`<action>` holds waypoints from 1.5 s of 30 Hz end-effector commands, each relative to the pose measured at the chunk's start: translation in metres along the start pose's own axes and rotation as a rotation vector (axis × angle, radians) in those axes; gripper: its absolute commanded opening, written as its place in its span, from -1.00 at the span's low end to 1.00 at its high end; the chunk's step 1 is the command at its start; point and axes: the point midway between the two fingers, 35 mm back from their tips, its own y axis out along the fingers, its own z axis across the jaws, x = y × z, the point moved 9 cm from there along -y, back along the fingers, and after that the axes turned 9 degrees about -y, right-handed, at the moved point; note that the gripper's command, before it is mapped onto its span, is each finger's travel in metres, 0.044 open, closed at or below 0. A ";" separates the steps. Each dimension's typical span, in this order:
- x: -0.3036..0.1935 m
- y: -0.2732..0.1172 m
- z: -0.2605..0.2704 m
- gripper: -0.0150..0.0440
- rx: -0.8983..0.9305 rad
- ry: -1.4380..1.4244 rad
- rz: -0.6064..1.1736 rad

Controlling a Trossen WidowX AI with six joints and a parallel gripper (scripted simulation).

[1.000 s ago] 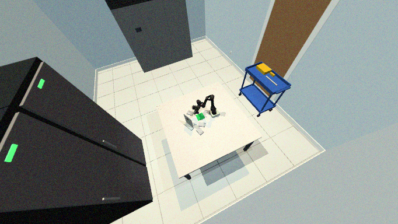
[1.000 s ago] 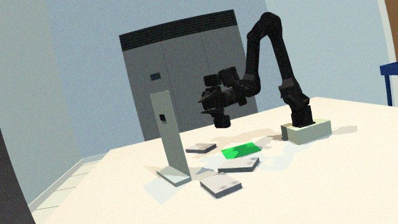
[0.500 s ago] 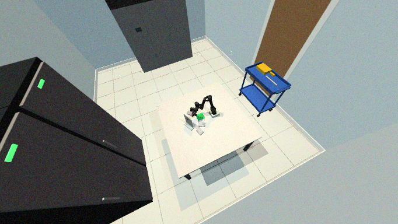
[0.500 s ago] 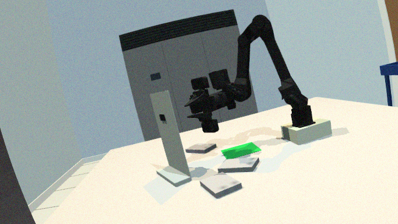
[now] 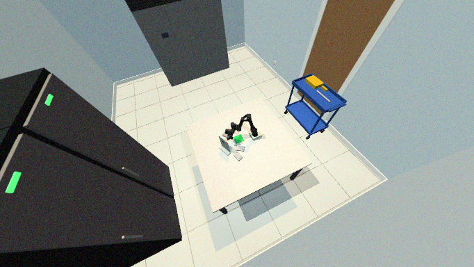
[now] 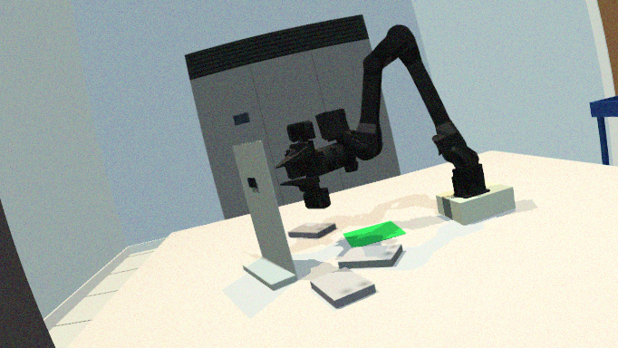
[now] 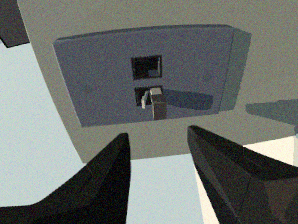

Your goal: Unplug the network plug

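The small grey-brown plug (image 7: 159, 107) sits in the lower of two square openings in the blue-grey socket housing (image 7: 105, 65), on the upright panel (image 5: 225, 144) (image 6: 271, 222) (image 7: 270, 60). A thin pale piece (image 7: 144, 99), apparently the tab, shows at its left in the wrist view. My gripper (image 6: 279, 175) (image 7: 158, 136) is partly open and empty. Its fingertips are short of the panel, and appear below the plug in the wrist view, touching nothing. The green marked square (image 5: 238, 139) (image 6: 373, 232) lies on the table between the panel and my arm's base. The plug is hidden in the top and exterior views.
Flat grey blocks lie around the square: one (image 6: 313, 229) to its left, one (image 6: 371, 256) just in front and one (image 6: 342, 286) nearer the camera. The panel's foot (image 6: 270, 273) stands on the table (image 5: 264, 170) (image 6: 453, 281). The arm's base block (image 6: 491, 204) is at the right.
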 end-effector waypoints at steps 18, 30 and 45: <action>0.008 0.033 -0.002 0.04 0.003 0.005 -0.003; 0.008 0.034 -0.002 -0.32 0.003 0.004 -0.003; 0.007 0.032 -0.002 -0.49 0.003 0.004 -0.003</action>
